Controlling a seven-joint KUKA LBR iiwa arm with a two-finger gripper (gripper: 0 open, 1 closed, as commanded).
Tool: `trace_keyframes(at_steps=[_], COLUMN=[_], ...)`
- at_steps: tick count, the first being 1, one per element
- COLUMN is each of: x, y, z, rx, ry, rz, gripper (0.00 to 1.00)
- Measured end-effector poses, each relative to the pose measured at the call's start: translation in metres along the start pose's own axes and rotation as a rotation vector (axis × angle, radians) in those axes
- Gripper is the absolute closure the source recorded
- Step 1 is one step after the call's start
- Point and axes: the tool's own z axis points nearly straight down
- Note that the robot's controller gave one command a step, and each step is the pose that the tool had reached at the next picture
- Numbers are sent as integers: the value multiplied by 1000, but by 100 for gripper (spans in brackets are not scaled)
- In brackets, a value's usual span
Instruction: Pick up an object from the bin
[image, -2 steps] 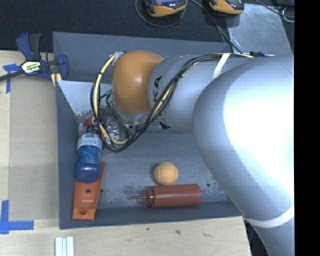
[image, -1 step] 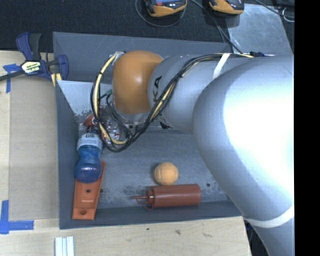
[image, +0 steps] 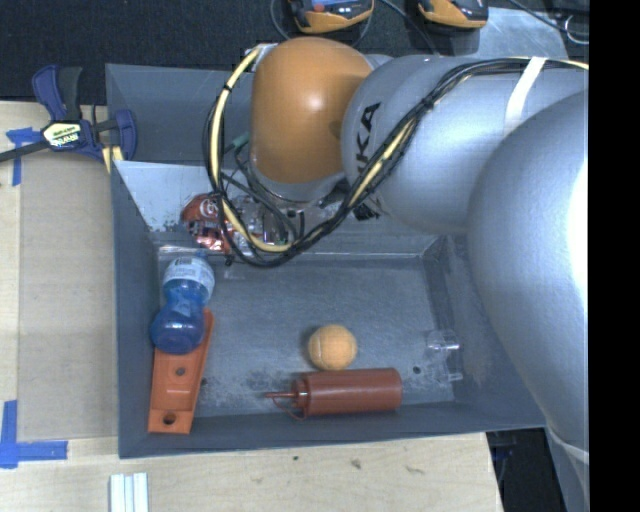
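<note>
My end effector (image: 232, 238) sits low in the far-left corner of the bin (image: 135, 300), tucked under my orange wrist cover (image: 305, 105) and its cables. I cannot tell whether it is open or closed. Just to its left lies a small crumpled red and silver thing (image: 205, 214), close to both the far wall and the left wall. I cannot tell if I touch it. My wrist hides part of it, so I cannot make out its long axis. That corner leaves little room.

Nearer the front, a blue bottle (image: 183, 305) lies along the left wall, its lower end against an orange block (image: 178, 388) that runs the same way. The middle of the floor is open. Well apart, by the front wall, an orange ball (image: 331, 346) sits just beside a brown squeeze bottle (image: 350, 392) lying crosswise, nozzle pointing left. A clear plastic piece (image: 441, 358) lies to the right.
</note>
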Motion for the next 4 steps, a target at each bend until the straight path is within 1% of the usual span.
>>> trace_keyframes(at_steps=[1, 2, 3, 4], x=[-2, 36, -3, 37], y=[1, -15, 11, 26], z=[-6, 50, -11, -116], rx=[-3, -1, -6, -2], ry=[-8, -5, -19, -8], rz=[1, -240, -141, -225], gripper=[100, 100, 100, 100])
